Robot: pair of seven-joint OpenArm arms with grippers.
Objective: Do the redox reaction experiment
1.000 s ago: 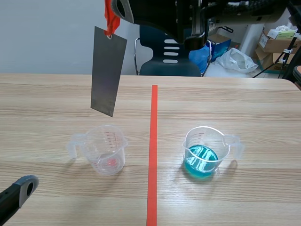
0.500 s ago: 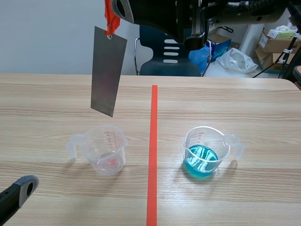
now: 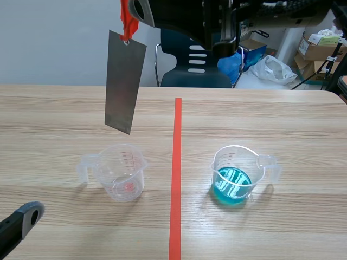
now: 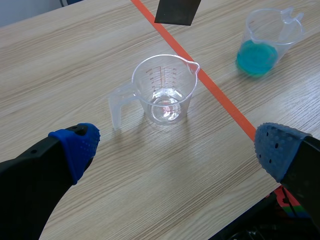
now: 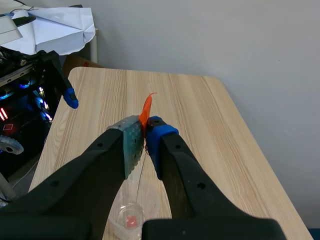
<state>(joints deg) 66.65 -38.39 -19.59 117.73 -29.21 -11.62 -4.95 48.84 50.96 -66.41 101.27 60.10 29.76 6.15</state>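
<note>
We pinch ribbon (image 5: 146,111) in clenched right hand (image 5: 145,132) so metal plate (image 3: 125,81) hangs free, untouched, above tabletop (image 3: 65,108) at 12 o'clock of empty cup (image 3: 123,172). Blue-liquid cup (image 3: 237,174), likely dip target, sits at its 3 o'clock. Left hand (image 4: 177,147) released, idle at 7 o'clock.

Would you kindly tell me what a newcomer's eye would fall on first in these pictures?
The grey metal plate stands out most: it hangs in the air by an orange-red ribbon pinched in the right pincer, above the empty clear cup. Next comes the cup of blue liquid across the red tape line. The left pincer is open, low at the near edge of the table.
</note>
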